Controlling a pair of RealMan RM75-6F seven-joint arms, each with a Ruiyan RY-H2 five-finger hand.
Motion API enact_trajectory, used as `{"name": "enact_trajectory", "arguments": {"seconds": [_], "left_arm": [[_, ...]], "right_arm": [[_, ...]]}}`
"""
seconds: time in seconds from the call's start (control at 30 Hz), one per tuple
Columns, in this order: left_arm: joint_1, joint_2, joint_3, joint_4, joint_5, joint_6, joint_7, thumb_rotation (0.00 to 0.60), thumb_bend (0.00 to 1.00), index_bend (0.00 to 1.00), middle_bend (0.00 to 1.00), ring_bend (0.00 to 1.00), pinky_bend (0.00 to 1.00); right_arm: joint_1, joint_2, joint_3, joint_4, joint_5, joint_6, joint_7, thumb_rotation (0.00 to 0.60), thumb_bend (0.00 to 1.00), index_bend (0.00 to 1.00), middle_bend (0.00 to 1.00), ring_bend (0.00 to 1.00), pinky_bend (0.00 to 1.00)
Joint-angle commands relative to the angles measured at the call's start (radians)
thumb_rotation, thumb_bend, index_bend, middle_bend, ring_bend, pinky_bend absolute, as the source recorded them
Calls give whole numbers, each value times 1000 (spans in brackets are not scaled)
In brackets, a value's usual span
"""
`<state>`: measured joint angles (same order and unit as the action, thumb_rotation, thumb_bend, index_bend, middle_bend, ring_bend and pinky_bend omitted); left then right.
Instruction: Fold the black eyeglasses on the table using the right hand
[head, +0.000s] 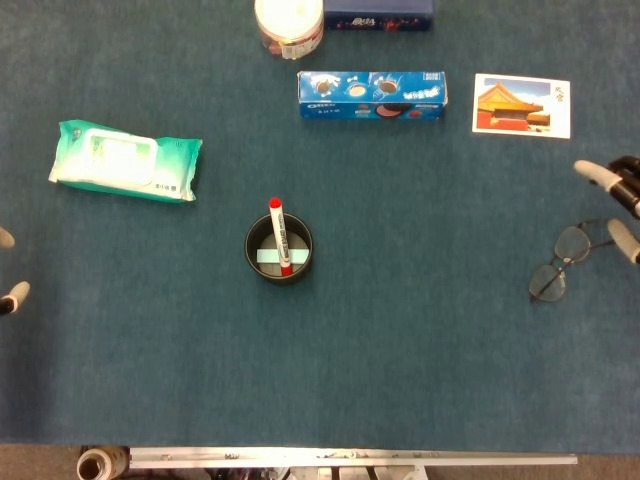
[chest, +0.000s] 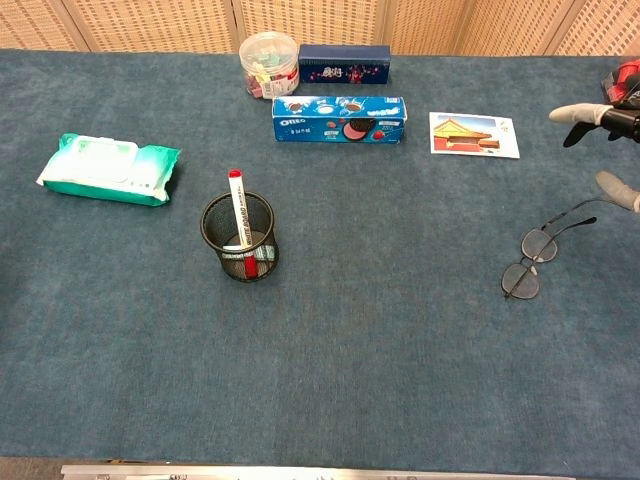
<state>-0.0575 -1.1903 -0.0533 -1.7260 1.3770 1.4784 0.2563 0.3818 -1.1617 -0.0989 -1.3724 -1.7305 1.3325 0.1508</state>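
Lying on the blue-green felt tabletop (chest: 400, 380) toward its right side: the black thin-wire round-lens eyeglasses (chest: 540, 255), at about 3 o'clock from the black mesh pen cup (chest: 240, 237). One temple arm shows extended toward 2 o'clock; lenses stacked diagonally.

Right hand (head: 618, 205): only pale fingertips and a bit of dark finger show at the right frame edge, spread apart, holding nothing, released. Lower fingertip sits just beside the extended temple tip; contact cannot be told. In the chest view the hand (chest: 605, 140) appears at 1 o'clock of the glasses.

Left hand (head: 10, 270): two pale fingertips at the left edge; state cannot be told.

Cup holds a red-capped marker (chest: 238, 222), upright, slightly tilted.

Farther back: green wet-wipes pack (chest: 108, 168) at 10 o'clock of the cup; blue cookie box (chest: 340, 119); postcard with red building (chest: 474, 134).
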Motion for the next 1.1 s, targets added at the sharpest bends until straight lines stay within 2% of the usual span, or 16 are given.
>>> {"name": "enact_trajectory", "arguments": {"seconds": [0.03,0.67,1.1], "left_arm": [[-1,-1,0,-2,0,-1,3,600,38,454,381,312,515],[-2,-7,4,-2,-6,-4,9,600,38,454,381,312,515],[0,-7,4,4,-10,-4,0,600,38,454,381,312,515]], "right_arm": [[-10,0,-4,11,12,-9,-4,600,474,139,317,215,329],[-49,-28,14,72,55,-14,2,600,474,139,317,215,329],[-43,-47,18,86,43,-27,18,600,474,139,317,215,329]]}}
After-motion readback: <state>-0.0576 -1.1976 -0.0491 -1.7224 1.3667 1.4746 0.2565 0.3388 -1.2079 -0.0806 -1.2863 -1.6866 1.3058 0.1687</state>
